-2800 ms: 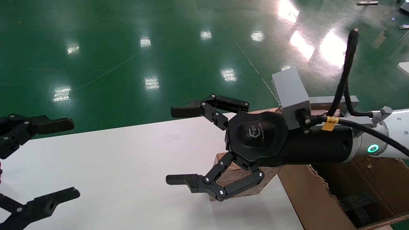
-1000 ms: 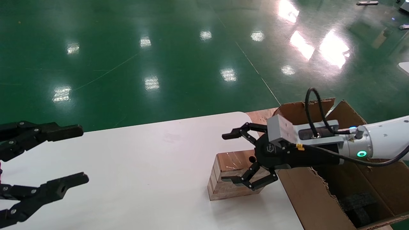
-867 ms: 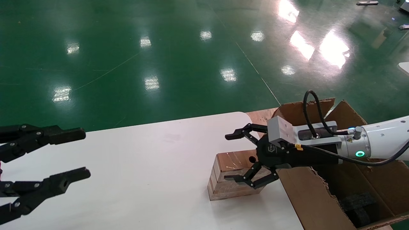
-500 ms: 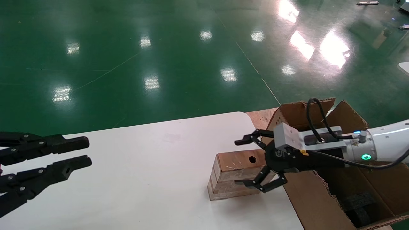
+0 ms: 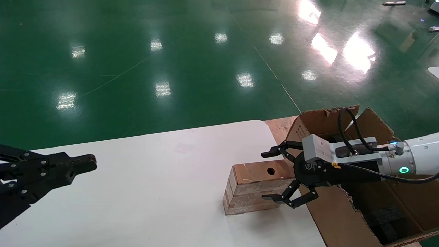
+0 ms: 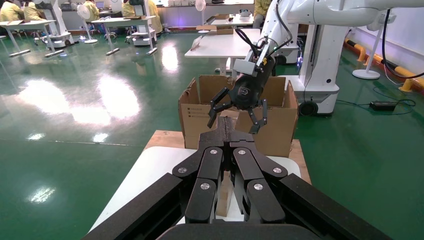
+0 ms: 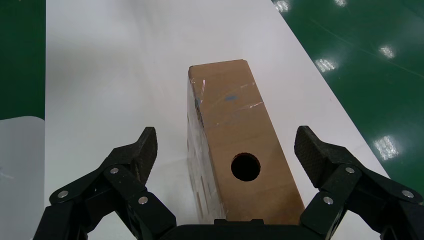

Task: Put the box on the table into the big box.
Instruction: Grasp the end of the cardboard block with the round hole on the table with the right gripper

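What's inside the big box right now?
Black foam blocks lie at the bottom of the big box. The right gripper and arm cover the rest.

Glossy green floor [image 5: 144, 58] with bright ceiling-light glare patches. White work tables [image 6: 227, 42] farther back, people in yellow seated at the far ones. Another white robot base [image 6: 320, 75] parked beside a table. Yellow-black floor barrier [image 6: 382, 62] along far wall.

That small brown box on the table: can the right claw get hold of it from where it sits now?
Probably yes. The right gripper is open with a finger on each side of the box, and only the box lies between them.
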### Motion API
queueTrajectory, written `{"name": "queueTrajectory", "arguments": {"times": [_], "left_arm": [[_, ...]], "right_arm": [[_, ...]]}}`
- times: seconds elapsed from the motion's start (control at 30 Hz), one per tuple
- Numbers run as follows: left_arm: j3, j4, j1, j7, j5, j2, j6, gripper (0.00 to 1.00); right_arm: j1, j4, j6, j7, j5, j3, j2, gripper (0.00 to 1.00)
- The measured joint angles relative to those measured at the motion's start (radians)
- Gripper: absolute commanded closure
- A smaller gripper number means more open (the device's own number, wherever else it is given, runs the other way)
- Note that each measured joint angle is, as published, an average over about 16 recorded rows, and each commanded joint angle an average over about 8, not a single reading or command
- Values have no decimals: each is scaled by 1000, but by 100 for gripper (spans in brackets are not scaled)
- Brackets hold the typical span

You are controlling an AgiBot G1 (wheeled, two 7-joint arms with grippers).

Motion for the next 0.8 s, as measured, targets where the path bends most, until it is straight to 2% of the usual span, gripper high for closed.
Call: {"name": "queueTrajectory", "arguments": {"times": [0.7,0.8], "left_arm": [[0,0,0,0,0,0,0,100],[0,0,0,0,0,0,0,65]], "right_arm": [[73,-93,4,-63,40,-127,-23,0],[80,-102,4,-67,44,-138,-25,0]]}}
